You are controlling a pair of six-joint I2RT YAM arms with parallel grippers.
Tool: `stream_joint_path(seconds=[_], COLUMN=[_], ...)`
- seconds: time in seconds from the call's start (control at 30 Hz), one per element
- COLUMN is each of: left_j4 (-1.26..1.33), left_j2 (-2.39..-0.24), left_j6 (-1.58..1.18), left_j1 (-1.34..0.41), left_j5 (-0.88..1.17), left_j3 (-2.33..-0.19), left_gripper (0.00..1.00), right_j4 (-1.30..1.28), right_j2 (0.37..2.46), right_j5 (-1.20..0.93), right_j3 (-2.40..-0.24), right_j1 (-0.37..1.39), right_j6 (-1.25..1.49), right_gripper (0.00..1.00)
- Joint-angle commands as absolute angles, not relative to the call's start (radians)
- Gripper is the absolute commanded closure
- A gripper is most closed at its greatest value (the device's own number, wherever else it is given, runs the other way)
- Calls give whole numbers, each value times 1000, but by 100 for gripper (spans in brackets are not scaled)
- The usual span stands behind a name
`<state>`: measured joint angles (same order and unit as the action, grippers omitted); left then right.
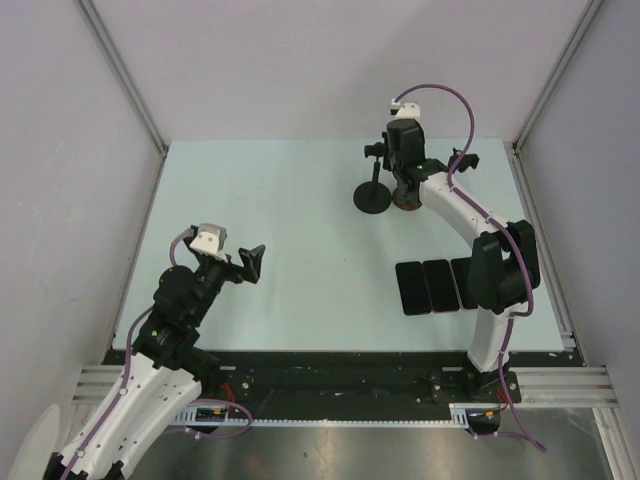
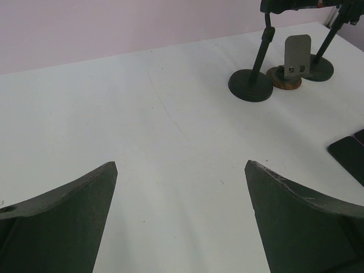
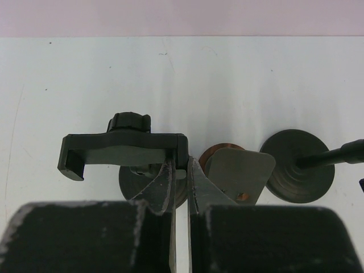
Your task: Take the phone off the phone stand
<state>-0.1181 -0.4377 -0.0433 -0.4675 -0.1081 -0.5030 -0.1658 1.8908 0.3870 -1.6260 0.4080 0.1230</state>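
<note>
A black phone stand (image 1: 373,197) with a round base stands at the back of the table. Its clamp (image 3: 122,149) holds no phone that I can see. My right gripper (image 3: 181,165) is above the stand, its fingers closed on the right end of the clamp; it also shows in the top view (image 1: 392,157). Three dark phones (image 1: 430,287) lie flat side by side on the table beside the right arm. My left gripper (image 2: 181,165) is open and empty over bare table at the near left (image 1: 253,262).
A brown-based stand with a grey plate (image 3: 239,170) sits just right of the black stand. Another black round-based stand (image 3: 298,165) is further right. Walls enclose the table (image 1: 280,210) on three sides. One phone's edge shows in the left wrist view (image 2: 348,159).
</note>
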Motion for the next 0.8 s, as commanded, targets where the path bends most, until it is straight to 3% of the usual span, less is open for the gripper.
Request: stream_joint_path(seconds=[0.0, 0.1, 0.17, 0.2, 0.4, 0.6, 0.77], left_j4=[-101, -100, -101, -101, -104, -141, -227], left_j2=[-434, -434, -434, -434, -428, -413, -380], left_j6=[-18, -18, -18, -18, -32, -94, -104], left_j1=[-471, -471, -471, -471, -471, -471, -471], left_j5=[-127, -126, -127, -126, -132, -135, -198], left_j3=[-499, -497, -499, -497, -502, -538, -655], left_gripper=[0, 0, 0, 0, 0, 0, 0], right_j4=[-115, -113, -115, -115, -135, -153, -166], right_j2=[1884, 1887, 1885, 1885, 1829, 1665, 1458], right_j5=[417, 394, 380, 376, 336, 314, 356], right_j3=[-1663, -1663, -1664, -1666, -1674, -1641, -1497], right_j1=[388, 387, 385, 387, 390, 388, 371], right_j6=[117, 107, 107, 107, 114, 112, 112], right_gripper=[100, 100, 86, 73, 40, 14, 2])
